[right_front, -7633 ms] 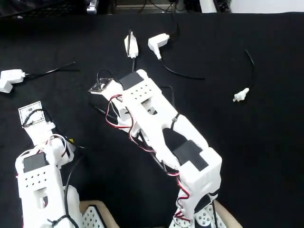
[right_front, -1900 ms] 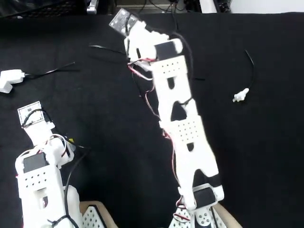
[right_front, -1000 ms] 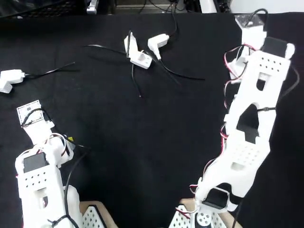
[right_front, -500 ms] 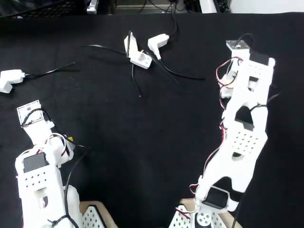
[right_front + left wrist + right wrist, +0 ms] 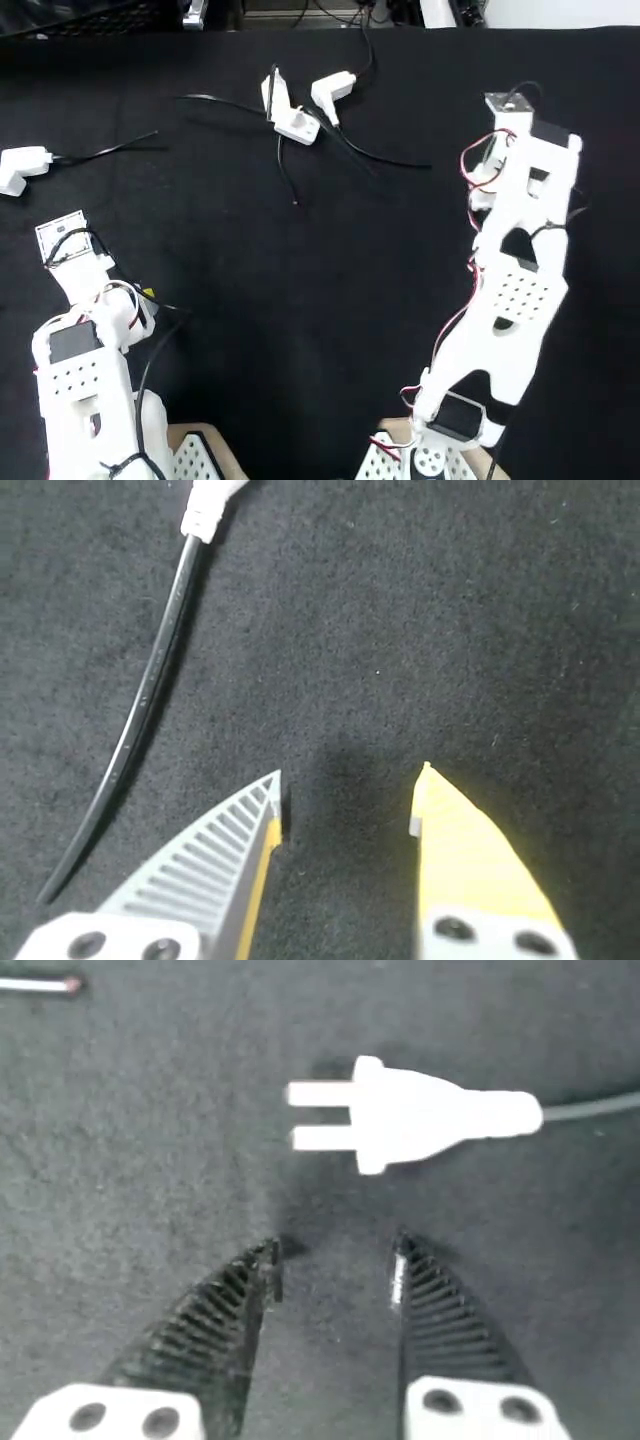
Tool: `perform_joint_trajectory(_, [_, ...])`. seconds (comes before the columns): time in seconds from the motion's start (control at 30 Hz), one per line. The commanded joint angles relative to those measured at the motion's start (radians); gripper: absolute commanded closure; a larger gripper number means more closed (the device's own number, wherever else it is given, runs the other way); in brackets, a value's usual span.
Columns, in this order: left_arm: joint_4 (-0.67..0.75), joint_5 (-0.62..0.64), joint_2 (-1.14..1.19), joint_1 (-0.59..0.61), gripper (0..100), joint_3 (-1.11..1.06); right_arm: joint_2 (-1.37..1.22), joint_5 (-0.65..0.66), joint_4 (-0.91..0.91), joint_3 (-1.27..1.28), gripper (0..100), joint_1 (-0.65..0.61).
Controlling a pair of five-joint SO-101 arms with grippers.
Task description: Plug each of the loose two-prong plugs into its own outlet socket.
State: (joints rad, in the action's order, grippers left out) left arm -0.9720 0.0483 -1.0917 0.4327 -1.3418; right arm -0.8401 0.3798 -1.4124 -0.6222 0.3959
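Right gripper (image 5: pixel 335 1260): fingers apart, empty, just short of white plastic two-prong plug (image 5: pixel 415 1115), not yet aligned for pickup. Left gripper (image 5: pixel 345 790): fingers spread, empty.

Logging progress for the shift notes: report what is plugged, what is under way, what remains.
Looks done: one white plug sits against a socket at the far edge, though seating cannot be confirmed. In hand: the right pincer is open just short of a loose two-prong plug lying flat, not gripped. Still to do: grasp it and plug it into the free socket. The left pincer is open over the cloth.
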Motion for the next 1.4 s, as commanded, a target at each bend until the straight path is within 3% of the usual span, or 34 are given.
perform_joint_trajectory(0.0, [0.017,0.000,-0.012,-0.010,79,0.004,0.019,0.011,-0.038,-0.064,82.5,0.040])
perform_joint_trajectory(0.17, [0.017,0.000,-0.012,-0.010,79,0.004,0.018,0.172,-0.181,-0.275,82.4,0.044])
perform_joint_trajectory(0.3, [0.017,0.000,-0.012,-0.010,79,0.004,0.015,0.430,-0.215,-0.418,82.4,0.041])
perform_joint_trajectory(0.47, [0.017,0.000,-0.012,-0.010,79,0.004,-0.005,0.767,-0.189,-0.430,82.4,0.051])
perform_joint_trajectory(0.6, [0.017,0.000,-0.012,-0.010,79,0.004,-0.077,0.904,-0.183,-0.432,82.5,0.043])
perform_joint_trajectory(1.03, [0.017,0.000,-0.012,-0.010,79,0.004,-0.245,0.947,0.110,-0.433,82.8,0.021])
perform_joint_trajectory(1.37, [0.017,0.000,-0.012,-0.012,79,0.004,-0.291,1.023,0.147,-0.490,82.8,0.003])
